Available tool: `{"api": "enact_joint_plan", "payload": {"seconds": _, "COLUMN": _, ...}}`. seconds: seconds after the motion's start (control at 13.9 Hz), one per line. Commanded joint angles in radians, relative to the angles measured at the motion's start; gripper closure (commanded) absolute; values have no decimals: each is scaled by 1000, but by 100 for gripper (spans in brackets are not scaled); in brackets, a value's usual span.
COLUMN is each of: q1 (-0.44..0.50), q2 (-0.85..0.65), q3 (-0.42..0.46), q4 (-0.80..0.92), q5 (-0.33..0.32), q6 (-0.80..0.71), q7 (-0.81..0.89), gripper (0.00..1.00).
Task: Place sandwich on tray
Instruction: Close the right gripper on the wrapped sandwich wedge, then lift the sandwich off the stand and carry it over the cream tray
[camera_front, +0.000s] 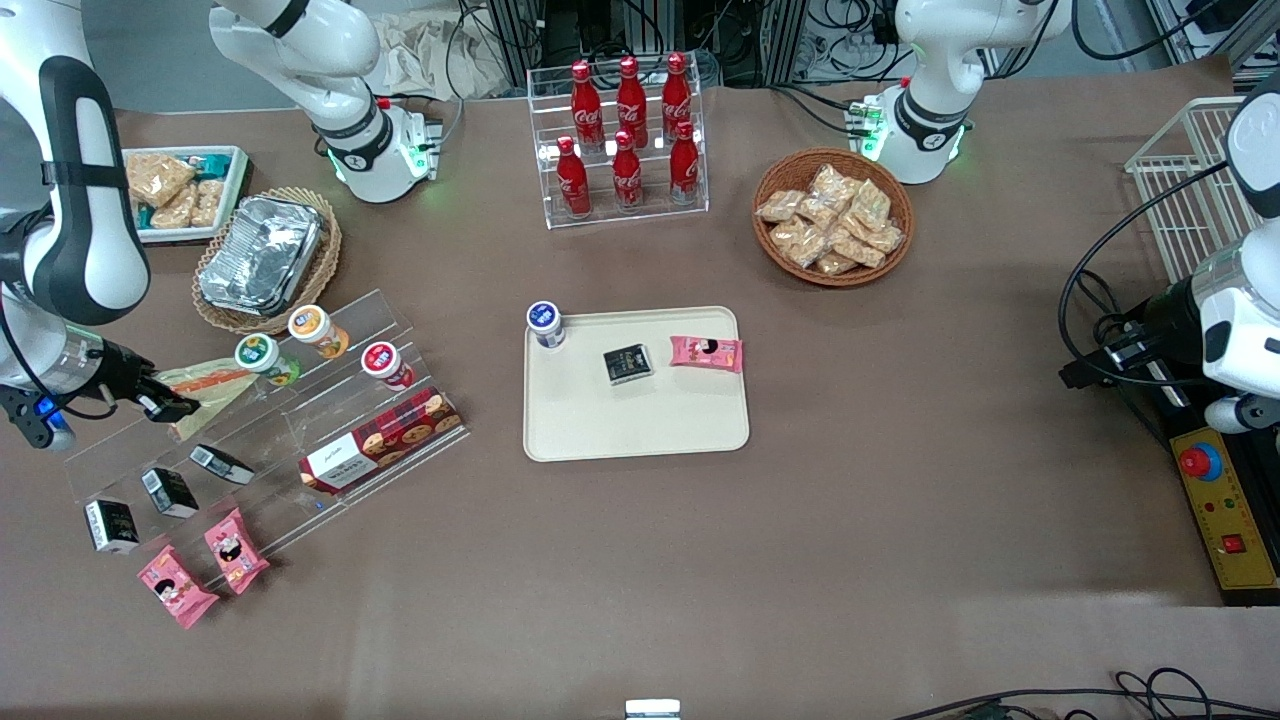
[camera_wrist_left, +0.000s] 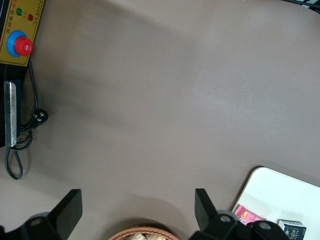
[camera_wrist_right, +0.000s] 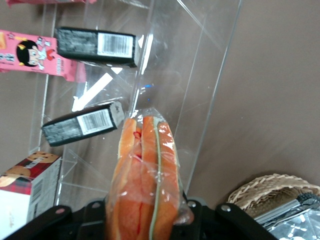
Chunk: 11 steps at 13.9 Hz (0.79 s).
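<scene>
The sandwich (camera_front: 207, 386), a clear-wrapped wedge with orange and green filling, lies at the upper step of the clear stepped shelf (camera_front: 270, 430), at the working arm's end of the table. My right gripper (camera_front: 176, 407) is closing on its wide end. In the right wrist view the sandwich (camera_wrist_right: 146, 175) fills the gap between the black fingers (camera_wrist_right: 95, 220), its tip pointing away from the gripper (camera_wrist_right: 145, 222). The cream tray (camera_front: 620, 425) lies at the table's middle, well apart from the sandwich, carrying a blue-lidded cup (camera_front: 545, 325), a black packet (camera_front: 628, 363) and a pink packet (camera_front: 706, 352).
The shelf also carries three lidded cups (camera_front: 318, 330), a cookie box (camera_front: 380, 440), black packets (camera_front: 168, 491) and pink packets (camera_front: 236, 550). A wicker basket of foil containers (camera_front: 262, 255) stands just farther from the front camera. A cola bottle rack (camera_front: 625, 130) and a snack basket (camera_front: 833, 215) stand farther off than the tray.
</scene>
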Motion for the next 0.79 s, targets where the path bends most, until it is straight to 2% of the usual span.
{"api": "enact_joint_plan", "payload": {"seconds": 0.0, "q1": -9, "q2": 0, "q3": -2, "q4": 129, "q5": 2, "q6": -160, "q7": -32, "gripper": 100}}
{"api": "enact_joint_plan", "payload": {"seconds": 0.36, "q1": 2, "q2": -3, "q3": 5, "q4": 352, "q5": 10, "q6": -412, "q7": -40, "gripper": 100}}
{"api": "enact_joint_plan", "payload": {"seconds": 0.5, "q1": 5, "q2": -5, "q3": 14, "q4": 401, "q5": 59, "q6": -467, "q7": -23, "gripper": 100}}
{"api": "enact_joint_plan", "payload": {"seconds": 0.72, "q1": 104, "q2": -14, "q3": 24, "q4": 413, "q5": 79, "q6": -492, "q7": 163, "gripper": 100}}
